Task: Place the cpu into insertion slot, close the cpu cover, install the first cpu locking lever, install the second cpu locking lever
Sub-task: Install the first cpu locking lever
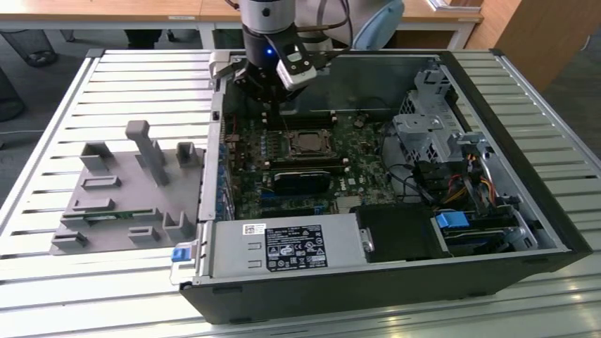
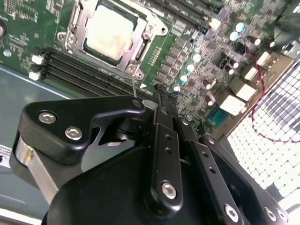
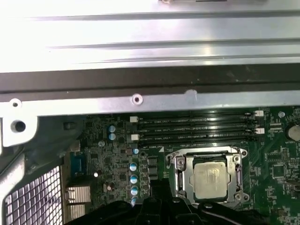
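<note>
A: Exterior view?
B: The gripper hangs over the open computer case, just behind the cpu on the motherboard.
A: Second wrist view?
B: Fingers pressed together, holding nothing; cpu sits in the insertion slot, the cpu cover closed around it.
A: First wrist view?
B: Cpu beside the memory slots.

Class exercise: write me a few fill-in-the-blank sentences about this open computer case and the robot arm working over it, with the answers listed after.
1. The cpu lies in the insertion slot with the ____ closed around it.
2. The circuit board is coloured ____.
3. In the exterior view, the gripper hangs over the ____ edge of the case.
4. On the slatted table, beside the case, stands a ____ fixture.

Answers: cpu cover; green; far; grey
</note>
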Available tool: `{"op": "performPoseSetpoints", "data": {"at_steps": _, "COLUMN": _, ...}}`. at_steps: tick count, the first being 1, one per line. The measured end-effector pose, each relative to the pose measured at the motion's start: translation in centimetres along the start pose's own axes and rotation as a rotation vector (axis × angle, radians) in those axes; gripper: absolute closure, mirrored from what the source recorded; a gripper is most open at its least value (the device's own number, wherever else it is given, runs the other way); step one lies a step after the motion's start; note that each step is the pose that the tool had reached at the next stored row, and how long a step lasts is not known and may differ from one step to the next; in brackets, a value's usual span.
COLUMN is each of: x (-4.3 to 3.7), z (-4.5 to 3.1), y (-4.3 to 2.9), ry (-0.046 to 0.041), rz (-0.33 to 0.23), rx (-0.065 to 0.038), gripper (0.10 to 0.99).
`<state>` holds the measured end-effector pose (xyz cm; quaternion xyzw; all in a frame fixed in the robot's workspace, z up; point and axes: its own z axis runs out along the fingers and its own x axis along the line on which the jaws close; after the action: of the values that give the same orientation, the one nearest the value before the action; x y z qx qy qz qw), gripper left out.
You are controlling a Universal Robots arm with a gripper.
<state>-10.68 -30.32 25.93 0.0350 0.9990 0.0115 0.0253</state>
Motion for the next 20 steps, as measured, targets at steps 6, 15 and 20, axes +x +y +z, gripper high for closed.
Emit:
{"op": "performPoseSetpoints", "data": {"at_steps": 6, "x": 0.23, "z": 0.23, "y": 0.53, "ry": 0.0001, "rz": 0.0, "rx": 0.0, "gripper": 0.98}}
{"op": "performPoseSetpoints", "data": {"at_steps": 15, "x": 0.3, "z": 0.51, "y": 1.32, "ry": 0.0001, "rz": 0.0, "rx": 0.0, "gripper": 0.98}}
{"op": "performPoseSetpoints", "data": {"at_steps": 20, "x": 0.15, "z": 0.61, "y": 1.45, "ry": 0.0003, "rz": 0.0, "rx": 0.0, "gripper": 0.98}}
